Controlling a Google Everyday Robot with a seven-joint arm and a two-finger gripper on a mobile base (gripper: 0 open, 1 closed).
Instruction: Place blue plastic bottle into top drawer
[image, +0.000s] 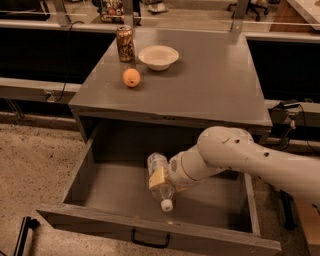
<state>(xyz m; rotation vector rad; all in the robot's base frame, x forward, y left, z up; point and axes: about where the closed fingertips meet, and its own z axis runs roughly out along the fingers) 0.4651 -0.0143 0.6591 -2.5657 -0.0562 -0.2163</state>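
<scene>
The blue plastic bottle (157, 163) is a small clear bottle with a white cap. It hangs tilted, cap down towards the front, inside the open top drawer (90, 220), low over the drawer floor. My gripper (160, 180) reaches in from the right on the white arm (235, 152) and is shut on the bottle's middle. A yellowish finger pad lies across the bottle. The drawer's black handle (150, 241) shows on its front panel.
On the grey cabinet top (210, 75) stand a brown drink can (125, 44), a white bowl (158, 56) and an orange (131, 77), all at the back left. A speckled floor lies to the left of the drawer. Dark shelving runs behind the cabinet.
</scene>
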